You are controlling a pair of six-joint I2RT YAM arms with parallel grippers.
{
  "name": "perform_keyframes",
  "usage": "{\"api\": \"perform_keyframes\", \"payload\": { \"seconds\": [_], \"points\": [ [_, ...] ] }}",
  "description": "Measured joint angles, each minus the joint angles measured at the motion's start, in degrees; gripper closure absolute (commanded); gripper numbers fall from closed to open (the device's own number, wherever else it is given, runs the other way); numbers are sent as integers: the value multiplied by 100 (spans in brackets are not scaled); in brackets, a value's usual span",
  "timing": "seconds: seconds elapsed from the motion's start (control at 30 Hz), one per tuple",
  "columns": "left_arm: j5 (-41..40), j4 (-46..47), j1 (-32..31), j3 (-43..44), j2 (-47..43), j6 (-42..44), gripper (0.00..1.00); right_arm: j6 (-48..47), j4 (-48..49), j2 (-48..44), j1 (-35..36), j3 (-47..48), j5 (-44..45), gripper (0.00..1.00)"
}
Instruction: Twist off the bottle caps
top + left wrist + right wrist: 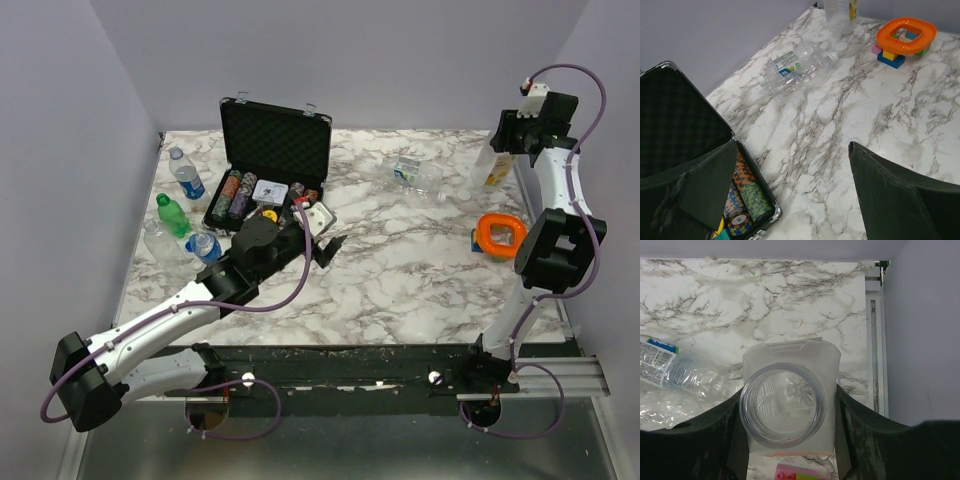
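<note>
While the right end effector (788, 410) clamps part-closed around the squarish clear plastic bottle (790, 352) standing at the far right of the marble counter (400, 270), its mouth already looks open. The left end effector (792, 147) hangs wide open, empty. Next, I judge, comes the capped clear bottle (795, 70) lying far-centre: steady it, then twist.

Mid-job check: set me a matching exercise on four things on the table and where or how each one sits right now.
Things:
1. green bottle
2. crumpled clear bottle
3. wide-mouthed bottle
4. poker chips

Places or states:
A. inside the open black case
B. gripped between the fingers of the right tool
C. lying on its side at the far middle of the table
D. standing upright near the table's left edge

Pairs: 1-D, 2-C, 3-B, 4-A
</note>
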Motion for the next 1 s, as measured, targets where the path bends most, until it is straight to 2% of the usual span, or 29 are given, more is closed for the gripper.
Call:
{"api": "perform_keyframes", "payload": {
  "seconds": [0.27, 0.43, 0.57, 0.73, 0.8, 1.0],
  "points": [
    [-2, 0, 0, -24, 74, 9, 1, -31, -46, 258, 4, 116, -2, 62],
    [-2, 2, 0, -24, 76, 13, 1, -50, -85, 356, 0, 192, -2, 49],
    [-2, 2, 0, -24, 76, 28, 1, -50, -125, 374, 0, 199, 0, 46],
    [-4, 2, 0, -24, 76, 31, 1, -50, -166, 382, 2, 208, 0, 35],
    [-2, 2, 0, -24, 76, 31, 1, -50, -188, 382, 0, 208, 0, 34],
    [-4, 0, 0, -24, 79, 31, 1, -50, -212, 382, 0, 208, 2, 20]
  ]
}}
